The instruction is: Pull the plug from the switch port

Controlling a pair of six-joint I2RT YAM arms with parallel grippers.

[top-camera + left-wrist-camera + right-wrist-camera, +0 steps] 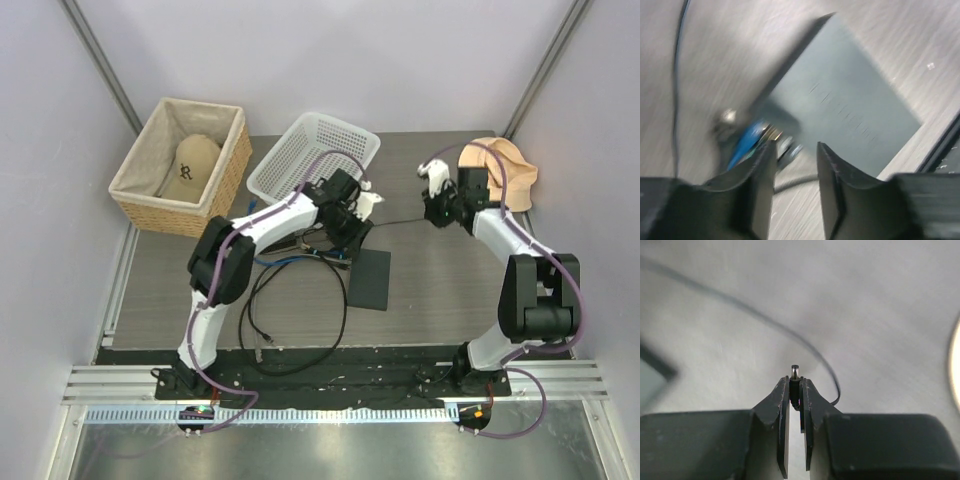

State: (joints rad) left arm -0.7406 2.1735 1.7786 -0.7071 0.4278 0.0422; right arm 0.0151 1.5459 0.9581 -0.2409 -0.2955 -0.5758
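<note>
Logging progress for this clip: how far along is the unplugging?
Done: the plug is out, its tip bare, away from the flat black box. In hand: right claw pinches the plug, cord trailing. Left claw stands open over the box. Left: only letting go.

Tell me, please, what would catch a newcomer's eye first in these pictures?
The right pincer, rear right, is clamped on a barrel plug, its metal tip bare. The flat black switch lies at the centre, the left pincer open near its edge. A tan cap sits in the wicker basket, back left.
</note>
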